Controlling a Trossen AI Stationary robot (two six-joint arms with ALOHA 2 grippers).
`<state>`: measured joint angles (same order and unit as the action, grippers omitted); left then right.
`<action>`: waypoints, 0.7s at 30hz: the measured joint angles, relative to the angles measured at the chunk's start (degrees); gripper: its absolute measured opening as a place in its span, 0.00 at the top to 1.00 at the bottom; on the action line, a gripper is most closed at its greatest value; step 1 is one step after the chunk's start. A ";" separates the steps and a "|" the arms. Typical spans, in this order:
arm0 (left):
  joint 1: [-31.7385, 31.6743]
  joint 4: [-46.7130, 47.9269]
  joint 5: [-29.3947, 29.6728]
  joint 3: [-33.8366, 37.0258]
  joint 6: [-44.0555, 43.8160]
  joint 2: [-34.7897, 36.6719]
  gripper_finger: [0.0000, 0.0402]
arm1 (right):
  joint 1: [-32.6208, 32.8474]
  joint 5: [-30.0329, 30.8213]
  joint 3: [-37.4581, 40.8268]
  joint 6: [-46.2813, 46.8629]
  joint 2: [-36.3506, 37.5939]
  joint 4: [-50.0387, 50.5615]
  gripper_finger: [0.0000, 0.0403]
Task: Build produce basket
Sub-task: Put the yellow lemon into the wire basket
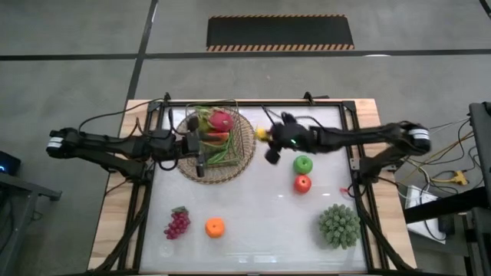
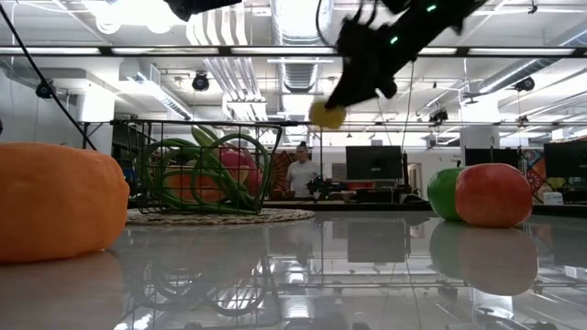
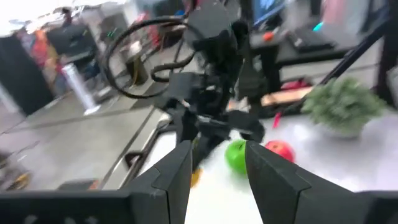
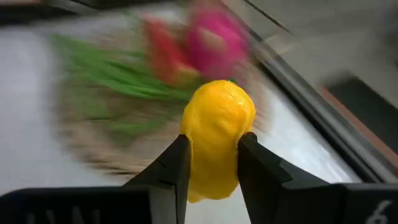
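The tan wicker basket (image 1: 239,146) stands at the table's far left and holds green beans (image 1: 222,153), a pink dragon fruit (image 1: 222,119) and red pieces. In the low view the basket (image 2: 213,216) shows its wire frame. My right gripper (image 1: 268,142) hovers just right of the basket, shut on a yellow lemon (image 1: 262,134). My left gripper (image 1: 203,153) is over the basket, and the left wrist view shows it (image 3: 217,180) open and holding nothing. On the table rest a green apple (image 1: 303,163), a red apple (image 1: 302,183), purple grapes (image 1: 177,222) and an orange (image 1: 215,227). My right gripper (image 4: 214,168) pinches the lemon (image 4: 217,124) across its middle between the two fingers (image 4: 171,174). The lemon's far end sticks out past the fingertips. In the low view the lemon (image 2: 327,114) hangs below the gripper, lifted well clear of the table, the fingers slanting down toward the basket.
A large spiky green cluster (image 1: 339,225) sits near the table's near right corner. The black rail frame (image 1: 353,165) runs around the white tabletop. A person (image 2: 300,172) stands in the room far behind the table. Bare tabletop lies between the apples and the grapes.
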<state>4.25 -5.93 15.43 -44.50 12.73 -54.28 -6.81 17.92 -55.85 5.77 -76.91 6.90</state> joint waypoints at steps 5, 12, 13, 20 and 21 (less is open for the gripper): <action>0.04 -12.27 -3.80 5.67 0.04 -1.06 0.67 | 5.39 -10.99 14.31 -7.08 6.78 -27.57 0.76; 0.06 -28.97 -8.50 9.53 -1.19 -7.85 0.58 | 7.36 -12.70 27.51 -9.46 6.68 -57.12 0.75; 0.04 -30.99 -8.49 9.59 -1.93 -9.14 0.55 | 7.33 -12.65 28.44 -9.42 6.65 -58.42 0.75; -0.16 -47.45 -8.28 9.52 -2.74 -22.26 0.33 | 7.32 -13.95 29.57 -9.48 6.61 -59.53 0.75; -0.35 -51.05 -8.28 9.52 -2.47 -24.68 0.31 | 7.32 -14.20 29.45 -9.48 6.61 -59.53 0.75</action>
<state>3.90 -56.98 7.16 -34.98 10.26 -78.96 0.51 3.72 -26.39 -3.70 -70.30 -52.62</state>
